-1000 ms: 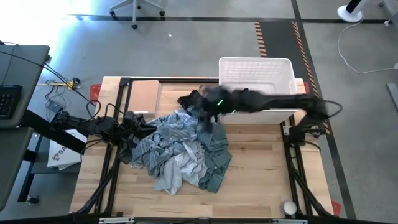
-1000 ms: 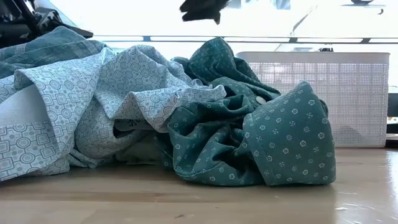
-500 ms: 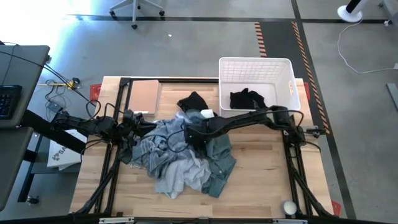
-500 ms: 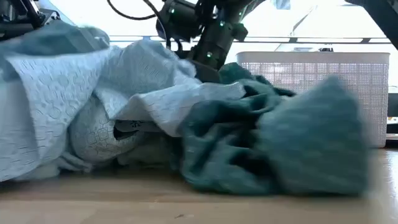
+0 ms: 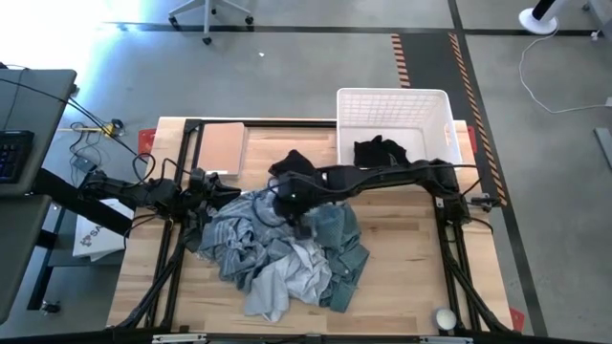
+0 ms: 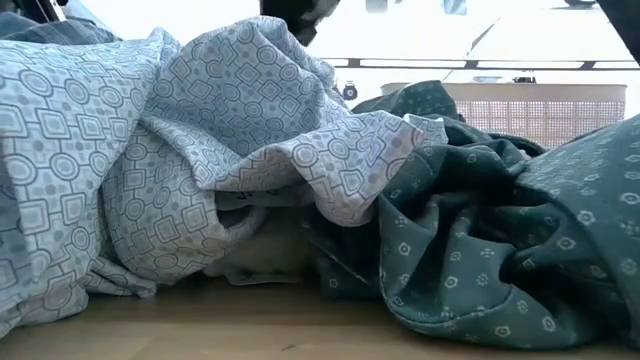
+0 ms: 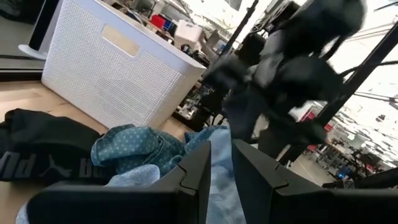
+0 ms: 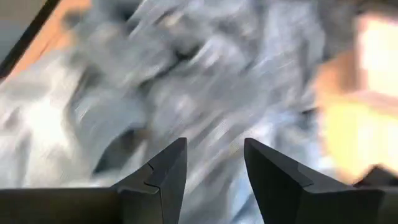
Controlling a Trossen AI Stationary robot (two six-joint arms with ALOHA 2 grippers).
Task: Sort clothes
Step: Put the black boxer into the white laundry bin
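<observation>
The clothes lie in a heap [image 5: 287,253] mid-table: a white patterned one [image 6: 200,150], a dark green dotted one [image 6: 500,250] and a blue-grey striped one [image 5: 229,239]. One black garment [image 5: 295,161] lies on the table at the heap's far side; a second [image 5: 382,151] lies in the white basket [image 5: 392,93]. My right gripper [image 5: 295,205] is open, slanting down over the heap's far part; its wrist view [image 8: 214,158] shows blurred cloth beyond the fingers. My left gripper [image 5: 208,191] sits level at the heap's left edge, nearly shut and empty. My left gripper has a strip of light blue cloth [image 7: 216,140] in view beyond the narrow gap between its two fingers. It comes level from the table's left side. Which garment this is, I cannot tell. Whether my right gripper touches the heap I cannot tell.
The basket stands at the table's far right. A brown board [image 5: 222,148] lies at the far left. A small white round thing [image 5: 445,317] sits at the near right corner. Bare wood shows along the near edge [image 5: 402,296].
My right gripper has swung from beside the basket toward the table's left and near edge, and down onto the heap. The heap has slid and spread toward the near edge; in the low view it now hides most of the basket.
</observation>
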